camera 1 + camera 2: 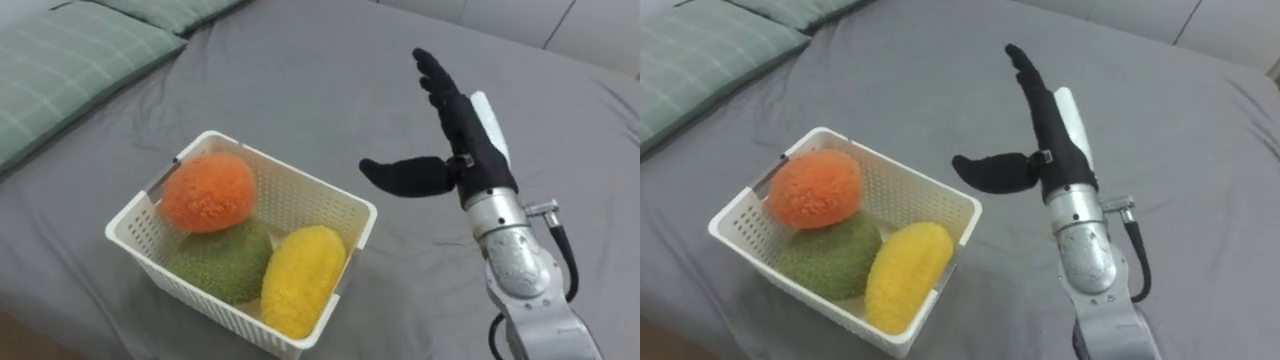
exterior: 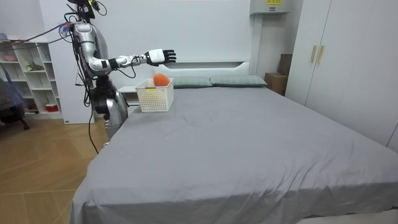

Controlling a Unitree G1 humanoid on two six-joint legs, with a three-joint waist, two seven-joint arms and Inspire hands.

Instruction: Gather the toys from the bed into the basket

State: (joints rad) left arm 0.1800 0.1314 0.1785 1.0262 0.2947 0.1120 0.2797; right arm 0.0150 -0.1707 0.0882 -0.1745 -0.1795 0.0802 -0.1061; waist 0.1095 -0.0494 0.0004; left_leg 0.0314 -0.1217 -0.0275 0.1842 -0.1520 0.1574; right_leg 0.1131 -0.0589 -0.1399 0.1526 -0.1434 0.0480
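White plastic basket [image 1: 290,200] on the grey bed [image 1: 300,80] holding an orange plush toy [image 1: 207,192], a green plush toy [image 1: 215,262] and a yellow plush toy [image 1: 303,278]; the robot's right hand [image 1: 462,135] hovers beside it, fingers straight, empty

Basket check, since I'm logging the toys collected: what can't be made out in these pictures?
Floor of the basket, eye views: hidden under the orange toy, green toy and yellow toy; anything beneath them cannot be told.
Green toy, eye views: partly covered by the other two.
Room view: basket wall hides the green toy.
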